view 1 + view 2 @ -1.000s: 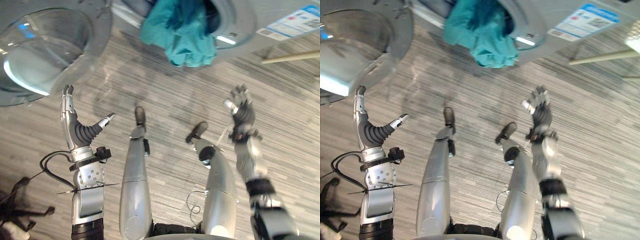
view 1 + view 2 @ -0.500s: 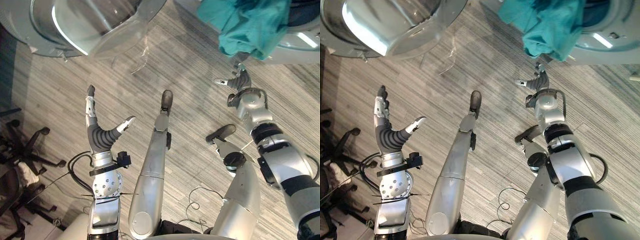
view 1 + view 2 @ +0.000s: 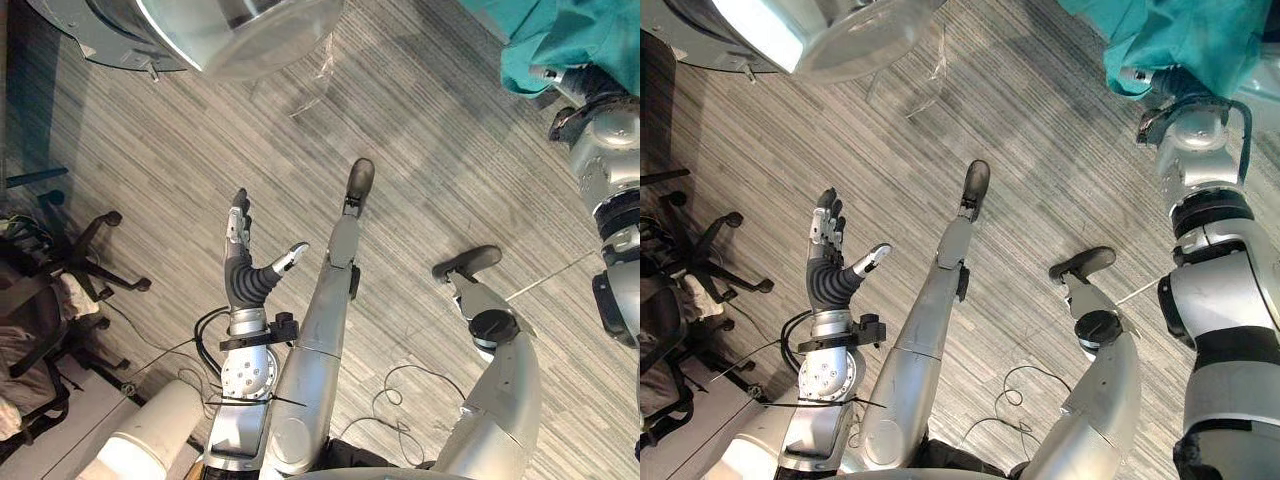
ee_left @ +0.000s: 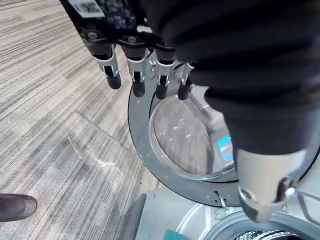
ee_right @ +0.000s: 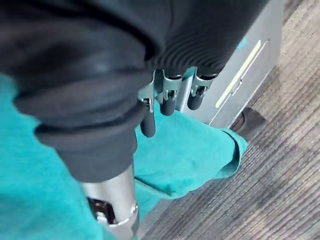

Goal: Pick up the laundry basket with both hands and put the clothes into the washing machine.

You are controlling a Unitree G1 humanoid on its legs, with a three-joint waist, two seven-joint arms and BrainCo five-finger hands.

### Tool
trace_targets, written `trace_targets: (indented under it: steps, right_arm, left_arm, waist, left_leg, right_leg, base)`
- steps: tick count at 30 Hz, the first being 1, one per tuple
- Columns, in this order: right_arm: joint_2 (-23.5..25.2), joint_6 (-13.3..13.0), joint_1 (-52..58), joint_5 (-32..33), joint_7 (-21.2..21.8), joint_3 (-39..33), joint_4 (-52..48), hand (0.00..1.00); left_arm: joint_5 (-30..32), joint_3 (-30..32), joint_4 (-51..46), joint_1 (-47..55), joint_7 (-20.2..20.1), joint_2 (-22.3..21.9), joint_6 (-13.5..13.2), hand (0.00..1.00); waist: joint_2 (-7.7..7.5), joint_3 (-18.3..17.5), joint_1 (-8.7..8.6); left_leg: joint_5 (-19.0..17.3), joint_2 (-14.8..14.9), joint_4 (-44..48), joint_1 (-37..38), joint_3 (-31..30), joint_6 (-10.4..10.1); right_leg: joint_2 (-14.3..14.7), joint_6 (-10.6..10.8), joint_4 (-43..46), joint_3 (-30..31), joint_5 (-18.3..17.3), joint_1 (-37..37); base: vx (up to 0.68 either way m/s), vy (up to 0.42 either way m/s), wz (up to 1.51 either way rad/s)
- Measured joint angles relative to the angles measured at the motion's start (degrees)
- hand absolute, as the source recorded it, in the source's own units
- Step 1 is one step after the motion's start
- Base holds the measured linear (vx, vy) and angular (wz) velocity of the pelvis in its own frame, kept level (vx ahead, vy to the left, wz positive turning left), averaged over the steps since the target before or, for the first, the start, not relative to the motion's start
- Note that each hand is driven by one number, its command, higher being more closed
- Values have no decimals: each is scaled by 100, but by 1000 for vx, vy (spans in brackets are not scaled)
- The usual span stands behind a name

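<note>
- The grey washing machine [image 5: 250,55], with its flat metal front, is the landmark here. Its round glass door [image 3: 240,30] with a wide grey rim is swung fully open to one side.
- A crumpled teal cloth [image 3: 575,40] hangs down the front of the washing machine, its loose lower edge just above the floor. A small teal piece also shows at the mouth of the drum in the left wrist view.
- The right hand [image 3: 1160,82] is raised to the washing machine's front, right at the hanging cloth. Its fingers [image 5: 169,102] are nearly straight and point at the fabric, with the thumb held apart. Nothing is gripped. I cannot tell whether the fingertips touch the cloth.
- The left hand [image 3: 243,262] is held in the air well away from the washing machine, on the door's side. Its fingers [image 4: 136,75] are straight, the thumb is spread wide, and it holds nothing.
- The grey striped plank floor [image 3: 430,170] runs out from the foot of the washing machine.
- A black office chair on castors [image 3: 85,255] stands well apart from the washing machine, beyond the door.
</note>
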Motion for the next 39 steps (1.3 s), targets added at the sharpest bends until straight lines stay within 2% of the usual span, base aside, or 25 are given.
trace_targets:
  steps: [2, 3, 4, 7, 10, 12, 14, 15, 16, 17, 20, 23, 25, 26, 29, 31, 36, 39]
  right_arm:
    - [-15, 75, 3, 277, 2, -127, -165, 100]
    - [-5, 225, 10, 483, 3, -313, -315, 100]
    - [27, 268, 45, 697, 0, -488, -422, 100]
    - [401, 267, 100, 1317, -296, -1240, -776, 100]
    - [762, 205, 248, 1554, -575, -1598, -1487, 100]
    - [859, -319, 235, 1599, -633, -1751, -2106, 100]
    - [792, -1295, -352, 1596, -640, -2299, -2863, 100]
    - [794, -1315, -574, 1803, -653, -2362, -2856, 100]
    - [983, -1380, -536, 1954, -742, -2367, -2615, 100]
    - [1121, -1499, -526, 1946, -748, -2366, -2787, 100]
    - [1220, -1531, -640, 2184, -889, -2482, -2971, 100]
    - [1344, -1578, -644, 2229, -990, -2603, -3005, 100]
    - [1599, -1784, -636, 2284, -1149, -2817, -3006, 100]
    - [1652, -1970, -636, 2279, -1299, -2893, -3011, 0]
    - [1694, -2066, -622, 2093, -1608, -3132, -3010, 0]
    - [1690, -2057, -622, 2079, -1655, -3211, -3010, 0]
    - [1672, -2018, -546, 1751, -1517, -3130, -3028, 0]
    - [1846, -2001, 40, 1302, -1257, -3107, -3459, 0]
  left_arm:
    - [-1, -35, 2, 1, -7, -13, -43, 0]
    - [-2, -34, 2, 1, -7, -37, -63, 0]
    - [-2, -29, 2, 6, -6, -40, -90, 0]
    - [-14, -17, 24, 3, 8, -50, -97, 0]
    - [-13, 36, 255, -11, 21, -53, -115, 0]
    - [-12, 19, 380, -72, 21, -45, -117, 0]
    - [-26, 36, 481, -140, 37, -36, -118, 0]
    - [-30, 35, 482, -153, 38, -26, -121, 0]
    - [-35, 4, 497, -216, 38, -3, -160, 0]
    - [-43, 36, 492, -239, 53, -5, -225, 0]
    - [-92, 11, 502, -237, 85, -3, -244, 0]
    - [-99, -5, 538, -262, 87, -3, -250, 0]
    - [-101, -23, 574, -258, 87, -1, -305, 0]
    - [-144, -24, 575, -260, 88, -1, -349, 0]
    - [-209, -34, 699, -258, 116, 10, -399, 0]
    - [-210, -32, 722, -255, 121, 57, -404, 0]
    - [-261, -107, 733, -273, 120, 132, -415, 0]
    - [-263, -104, 741, -353, 120, 121, -404, 0]
  waist:
    - [2, -1, 5]
    - [2, -1, 4]
    - [3, -1, 12]
    - [2, -1, -51]
    - [2, -2, -103]
    - [4, -2, -118]
    - [16, -10, -114]
    - [20, -13, -114]
    - [30, -20, -55]
    - [33, -22, -65]
    - [38, -25, -84]
    - [38, -25, -122]
    - [39, -26, -154]
    - [39, -26, -145]
    - [40, -26, -96]
    - [39, -26, -79]
    - [45, -29, -82]
    - [45, -29, -112]
  left_leg:
    - [16, 26, -18, -2, 11, 1]
    - [20, 71, -17, -2, 29, 5]
    - [25, 99, -17, -2, 41, 11]
    - [37, 159, -3, -2, 63, 18]
    - [40, 229, 102, 14, 92, 12]
    - [41, 287, 113, 95, 91, 12]
    - [53, 287, 55, 283, 108, 25]
    - [53, 282, 13, 343, 116, 28]
    - [27, 265, -108, 478, 125, 17]
    - [24, 225, -255, 575, 124, 13]
    - [73, 200, -568, 792, 138, 33]
    - [329, 205, -611, 903, 144, 63]
    - [341, 193, -617, 971, 139, 69]
    - [341, 192, -621, 982, 124, 69]
    - [340, 179, -642, 984, 84, 67]
    - [341, 177, -660, 984, 85, 67]
    - [342, 177, -778, 984, 120, 71]
    - [350, 180, -767, 1008, 187, 97]
  right_leg:
    - [7, -21, -4, 9, 12, -27]
    - [18, -56, -31, 15, 37, -34]
    - [33, -73, -46, 15, 51, -37]
    - [114, -109, -140, 41, 139, -35]
    - [232, -137, -298, 31, 264, 67]
    - [307, -166, -392, 28, 346, 161]
    - [334, -156, -441, 37, 392, 329]
    - [334, -141, -455, 40, 397, 378]
    - [334, -106, -499, 57, 397, 448]
    - [322, -72, -546, 64, 422, 478]
    - [352, -28, -720, 42, 508, 620]
    - [357, -48, -785, 19, 580, 755]
    - [366, 8, -905, 7, 617, 866]
    - [385, 32, -978, -22, 648, 925]
    - [397, 65, -1057, -62, 681, 975]
    - [397, 73, -1065, -63, 690, 974]
    - [423, 75, -1157, -12, 766, 903]
    - [444, 89, -1244, 51, 817, 899]
  base:
    - [3, -104, -8]
    - [-3, -77, -12]
    - [-9, -129, -13]
    - [-11, -88, -14]
    - [-12, -59, -21]
    - [-22, -75, -17]
    - [-27, -57, -5]
    - [-26, -52, 2]
    - [-14, -46, 5]
    - [-5, -41, 6]
    - [18, -42, 3]
    - [70, -43, -2]
    - [82, -52, 4]
    - [60, -39, 4]
    - [50, -51, 3]
    - [24, -55, 2]
    - [36, -70, -6]
    - [59, -83, -11]
